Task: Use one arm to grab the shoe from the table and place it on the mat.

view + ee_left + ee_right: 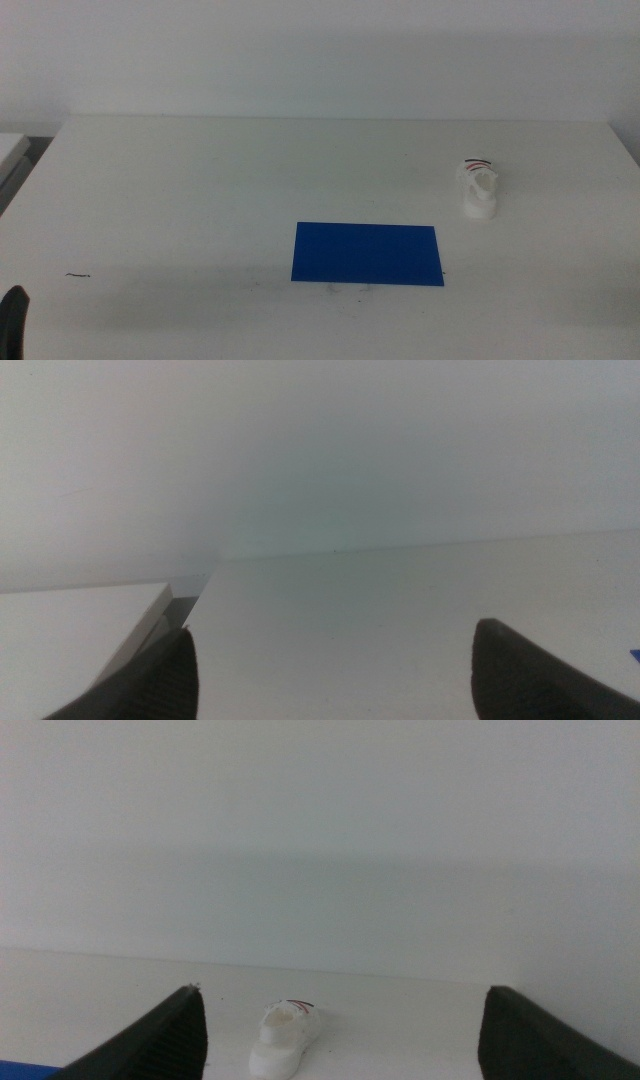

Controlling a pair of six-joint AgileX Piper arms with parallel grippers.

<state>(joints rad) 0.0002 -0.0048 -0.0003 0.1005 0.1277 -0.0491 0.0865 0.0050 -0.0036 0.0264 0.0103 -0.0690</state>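
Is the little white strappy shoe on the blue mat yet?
No. The small white striped-strap shoe stands on the white table, beside the flat blue mat.

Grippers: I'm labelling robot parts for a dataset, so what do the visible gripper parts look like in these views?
Little shows. In each wrist view, the left gripper and right gripper appear as two dark, nearly black jaws, matte, wedge-shaped, with sloping inner edges. No markings, cables or pads are visible on them. The middle view shows only a small rounded black piece of the left gripper at the bottom left. The arms themselves are out of view.

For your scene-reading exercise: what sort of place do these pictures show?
Probably a robot test bench: a bare white table against a blank wall, holding only a blue mat and a small shoe.
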